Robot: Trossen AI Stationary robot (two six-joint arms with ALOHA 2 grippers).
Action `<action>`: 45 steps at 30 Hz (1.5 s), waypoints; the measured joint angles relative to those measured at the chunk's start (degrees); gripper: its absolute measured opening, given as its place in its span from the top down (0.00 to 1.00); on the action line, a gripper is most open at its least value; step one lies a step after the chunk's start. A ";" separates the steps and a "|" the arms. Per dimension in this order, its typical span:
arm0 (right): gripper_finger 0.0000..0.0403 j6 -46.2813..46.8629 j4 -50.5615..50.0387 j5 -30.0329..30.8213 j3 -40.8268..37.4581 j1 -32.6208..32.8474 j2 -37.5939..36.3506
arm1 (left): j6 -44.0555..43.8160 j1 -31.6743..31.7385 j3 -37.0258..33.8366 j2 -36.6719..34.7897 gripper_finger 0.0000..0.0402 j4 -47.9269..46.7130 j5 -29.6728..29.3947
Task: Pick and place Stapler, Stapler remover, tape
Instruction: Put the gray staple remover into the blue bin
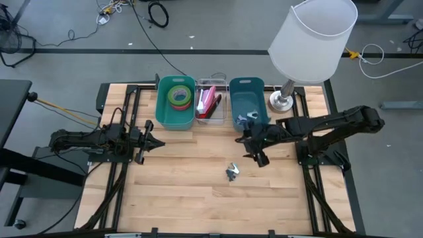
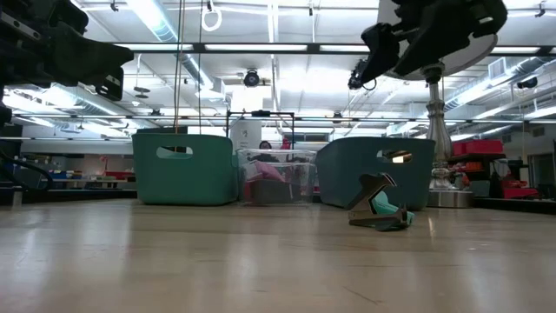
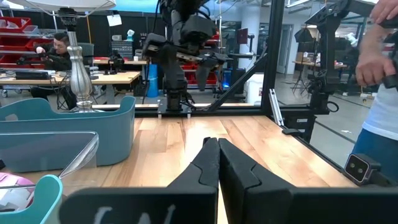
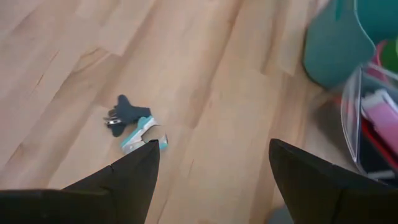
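On the table's middle lies the remover (image 1: 231, 172), small, light, stiff, likely to skid; best pinched across its dark wings. Right claw (image 4: 211, 163) hovers above, wide open, empty. Left claw (image 3: 217, 163) closed.

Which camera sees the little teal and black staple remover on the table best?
The low view: the small teal and black staple remover sits side-on, its jaws plain. The right wrist view sees it from above just off the left fingertip of the open right gripper. The high view shows a speck; the left wrist view, nothing.
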 joint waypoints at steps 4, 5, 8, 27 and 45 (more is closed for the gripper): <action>0.25 -5.40 0.03 -0.01 0.00 2.48 0.00 | -0.01 -0.01 -0.02 0.00 0.99 0.00 0.00; 0.25 -6.90 0.03 0.02 0.00 3.13 0.00 | -0.01 0.01 0.00 0.00 0.99 0.00 0.00; 0.25 -11.56 0.03 0.00 0.00 5.03 0.02 | -0.01 -0.01 -0.01 0.00 0.99 0.00 0.00; 0.25 -21.27 4.98 6.46 0.00 13.55 0.72 | 0.01 0.01 -0.02 0.00 0.99 0.00 0.00; 0.25 -32.36 11.96 9.07 -4.85 15.29 4.52 | -0.01 0.01 0.00 0.00 0.99 0.00 0.00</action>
